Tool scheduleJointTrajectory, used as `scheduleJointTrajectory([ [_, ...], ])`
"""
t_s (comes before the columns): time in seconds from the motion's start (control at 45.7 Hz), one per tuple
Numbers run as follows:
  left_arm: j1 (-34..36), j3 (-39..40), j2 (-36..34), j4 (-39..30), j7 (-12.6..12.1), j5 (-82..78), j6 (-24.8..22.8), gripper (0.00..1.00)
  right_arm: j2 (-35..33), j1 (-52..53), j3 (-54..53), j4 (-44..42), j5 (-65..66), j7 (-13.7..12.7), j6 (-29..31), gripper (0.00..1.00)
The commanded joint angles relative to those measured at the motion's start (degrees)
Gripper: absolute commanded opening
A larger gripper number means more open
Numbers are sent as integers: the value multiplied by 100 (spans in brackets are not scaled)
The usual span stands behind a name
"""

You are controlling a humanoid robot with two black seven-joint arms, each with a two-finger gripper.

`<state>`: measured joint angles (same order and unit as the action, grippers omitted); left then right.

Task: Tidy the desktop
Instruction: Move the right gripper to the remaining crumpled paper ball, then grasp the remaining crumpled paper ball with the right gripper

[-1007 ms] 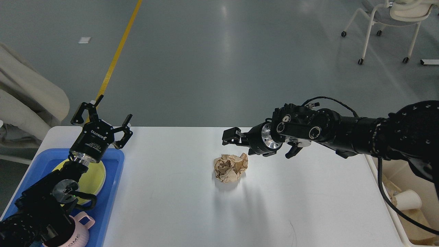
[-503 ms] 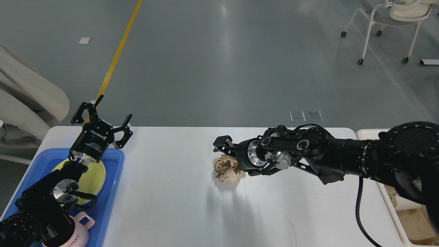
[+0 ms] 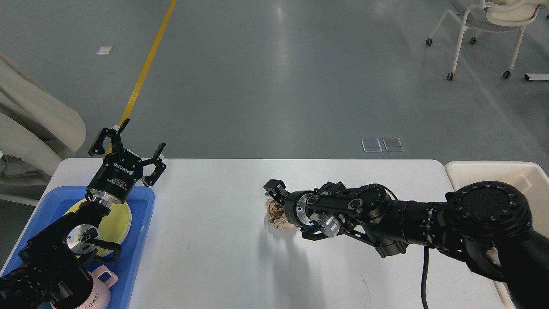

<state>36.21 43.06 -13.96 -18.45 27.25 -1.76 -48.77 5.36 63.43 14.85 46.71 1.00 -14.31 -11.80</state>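
The wide white table is filling the lower part of the view, carrying a ball of crumpled brown paper near its middle. The right gripper is lying low across the table, right against the paper; whether its jaws are holding it I cannot tell. The left gripper is hanging with jaws spread wide above a blue tray that is holding a yellow plate and a pink mug.
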Motion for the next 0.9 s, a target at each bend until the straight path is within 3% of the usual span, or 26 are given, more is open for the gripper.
scheduleJointTrajectory([
  [0.0, 0, 0, -1, 0, 0, 0, -1, 100, 26, -147, 80, 22, 32, -1, -86, 100],
  [0.328, 0, 0, -1, 0, 0, 0, -1, 100, 79, -419, 106, -57, 102, 7, -297, 100],
  [0.613, 0, 0, -1, 0, 0, 0, -1, 100, 255, -595, 98, -725, 181, 69, -305, 97],
  [0.7, 0, 0, -1, 0, 0, 0, -1, 100, 264, -683, 98, -734, 181, 69, -305, 77],
  [0.788, 0, 0, -1, 0, 0, 0, -1, 100, 290, -771, 89, -734, 190, 78, -305, 71],
  [0.876, 0, 0, -1, 0, 0, 0, -1, 100, 290, -815, 80, -734, 216, 86, -305, 53],
])
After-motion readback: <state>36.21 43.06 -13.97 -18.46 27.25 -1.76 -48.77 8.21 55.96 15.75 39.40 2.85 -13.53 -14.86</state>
